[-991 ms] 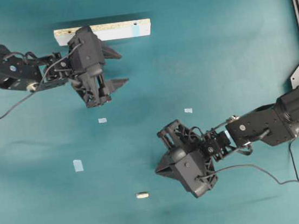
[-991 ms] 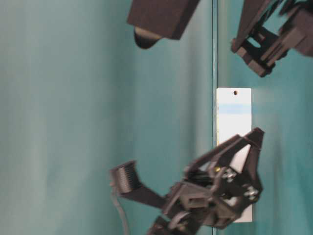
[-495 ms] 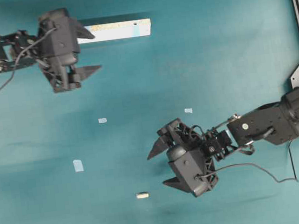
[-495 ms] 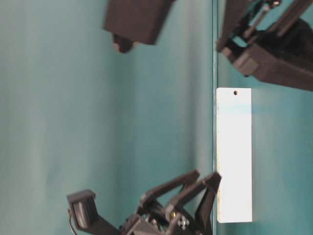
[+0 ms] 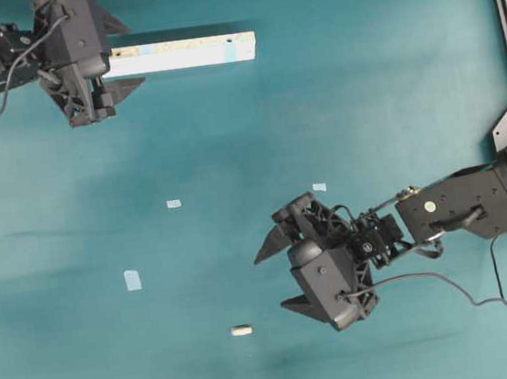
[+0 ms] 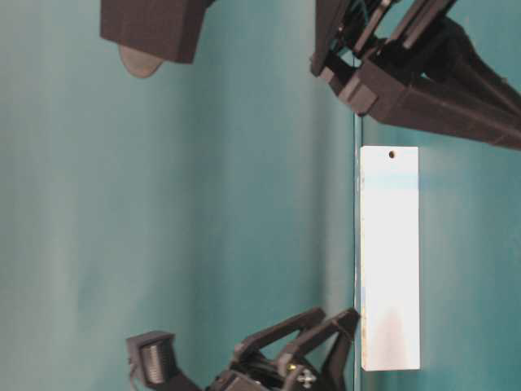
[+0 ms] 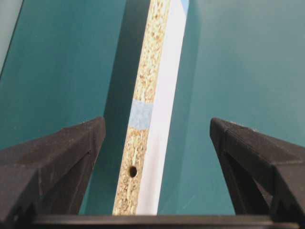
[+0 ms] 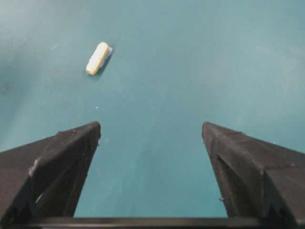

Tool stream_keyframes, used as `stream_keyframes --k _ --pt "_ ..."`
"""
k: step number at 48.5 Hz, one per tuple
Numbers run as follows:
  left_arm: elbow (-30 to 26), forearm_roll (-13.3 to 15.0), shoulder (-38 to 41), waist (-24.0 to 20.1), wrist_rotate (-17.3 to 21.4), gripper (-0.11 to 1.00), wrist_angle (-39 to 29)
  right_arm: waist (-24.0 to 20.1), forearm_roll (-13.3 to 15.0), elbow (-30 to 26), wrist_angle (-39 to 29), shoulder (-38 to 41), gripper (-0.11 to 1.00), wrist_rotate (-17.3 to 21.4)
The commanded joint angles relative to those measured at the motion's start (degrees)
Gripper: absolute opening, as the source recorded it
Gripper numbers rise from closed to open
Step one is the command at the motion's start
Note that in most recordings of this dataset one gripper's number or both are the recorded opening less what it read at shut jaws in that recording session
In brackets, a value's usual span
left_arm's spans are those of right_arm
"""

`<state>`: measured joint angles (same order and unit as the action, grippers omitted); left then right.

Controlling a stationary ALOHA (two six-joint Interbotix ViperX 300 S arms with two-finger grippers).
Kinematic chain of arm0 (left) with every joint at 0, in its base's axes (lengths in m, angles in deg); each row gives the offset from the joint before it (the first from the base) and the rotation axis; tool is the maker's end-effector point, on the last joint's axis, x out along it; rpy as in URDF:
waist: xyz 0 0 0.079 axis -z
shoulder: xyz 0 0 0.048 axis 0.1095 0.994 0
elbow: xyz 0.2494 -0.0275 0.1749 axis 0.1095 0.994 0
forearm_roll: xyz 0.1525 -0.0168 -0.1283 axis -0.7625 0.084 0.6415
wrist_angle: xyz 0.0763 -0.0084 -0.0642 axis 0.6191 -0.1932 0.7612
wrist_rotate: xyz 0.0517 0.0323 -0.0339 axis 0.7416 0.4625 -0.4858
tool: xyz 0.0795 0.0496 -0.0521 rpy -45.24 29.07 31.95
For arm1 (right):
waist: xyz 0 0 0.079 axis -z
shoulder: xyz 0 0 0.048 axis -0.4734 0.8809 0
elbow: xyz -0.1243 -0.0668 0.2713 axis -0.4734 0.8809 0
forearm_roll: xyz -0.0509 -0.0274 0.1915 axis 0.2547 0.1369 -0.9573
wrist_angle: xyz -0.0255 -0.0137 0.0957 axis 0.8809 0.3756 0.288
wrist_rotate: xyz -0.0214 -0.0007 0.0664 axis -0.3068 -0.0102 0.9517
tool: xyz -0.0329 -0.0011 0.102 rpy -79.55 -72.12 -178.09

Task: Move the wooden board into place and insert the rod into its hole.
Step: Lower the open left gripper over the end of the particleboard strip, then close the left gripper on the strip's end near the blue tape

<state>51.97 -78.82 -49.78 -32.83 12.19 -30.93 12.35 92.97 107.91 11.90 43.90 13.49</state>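
At the far left of the teal table, the left gripper hangs over the left end of the wooden board, jaws spread wide either side of its speckled edge, gripping nothing. Near the middle, the right gripper is also wide apart and empty; the rod lies just to its left.

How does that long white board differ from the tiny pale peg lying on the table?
The wooden board is long, narrow and flat-faced; the rod is a tiny rounded peg. The board stands on its long edge, showing a speckled edge with a dark hole and a blue tape mark; the rod lies flat and plain cream. The board sits between the open left gripper jaws; the rod lies ahead of the open right gripper, off to one side. Neither is held.
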Motion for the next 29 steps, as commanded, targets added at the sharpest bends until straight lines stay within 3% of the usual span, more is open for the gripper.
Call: stream_keyframes --k 1,12,29 --pt "-0.88 -0.18 0.88 -0.44 1.49 0.91 0.53 -0.18 0.00 -0.97 0.18 -2.20 0.99 0.18" --pt "-3.34 -0.18 5.54 -1.58 3.78 0.91 1.49 -0.18 0.00 -1.05 -2.29 -5.36 0.99 1.76" --pt "-8.61 -0.09 12.30 -2.64 3.69 0.91 1.76 -0.26 0.00 -0.97 -6.59 -8.17 0.99 4.04"
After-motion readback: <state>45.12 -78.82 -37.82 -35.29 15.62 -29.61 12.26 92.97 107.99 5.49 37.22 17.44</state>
